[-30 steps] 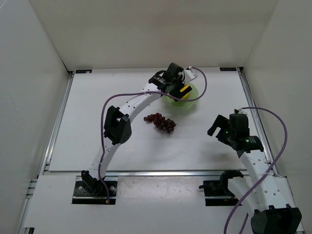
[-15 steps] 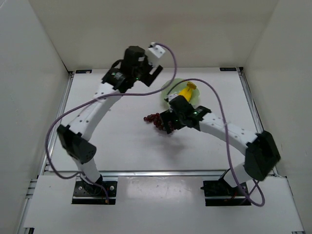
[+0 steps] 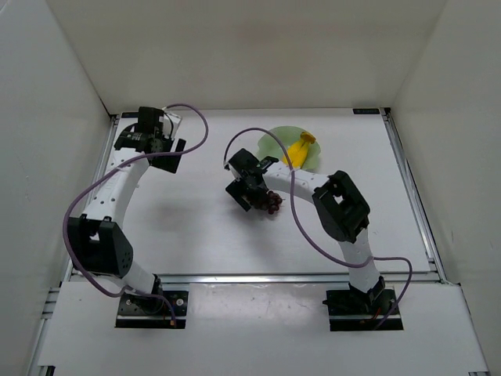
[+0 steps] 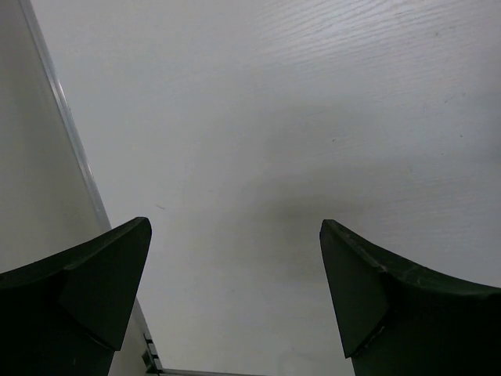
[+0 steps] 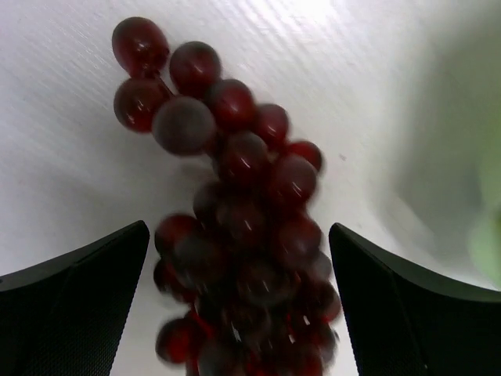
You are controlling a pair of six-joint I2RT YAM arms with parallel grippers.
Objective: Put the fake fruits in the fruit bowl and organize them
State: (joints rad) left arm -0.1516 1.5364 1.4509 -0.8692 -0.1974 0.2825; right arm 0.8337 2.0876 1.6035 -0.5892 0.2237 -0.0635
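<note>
The yellow banana bunch [image 3: 298,148] lies in the pale green scalloped bowl [image 3: 273,141] at the far middle of the table. The dark red grapes [image 3: 271,203] lie on the table just in front and left of the bowl. My right gripper [image 3: 249,190] is low over the grapes and hides most of the cluster from above. In the right wrist view the grapes [image 5: 235,157] lie between the open fingers of that gripper [image 5: 237,235], which stand apart from them. My left gripper [image 3: 171,147] is open and empty at the far left; its wrist view [image 4: 235,227] shows only bare table.
A metal rail [image 4: 70,149] runs along the table's left edge close to my left gripper. White walls enclose the table on three sides. The bowl's green edge [image 5: 487,227] shows blurred at the right of the right wrist view.
The left arm left the banana in the bowl and swung away to the far left. The right arm came in from the right side and now straddles the grapes.
</note>
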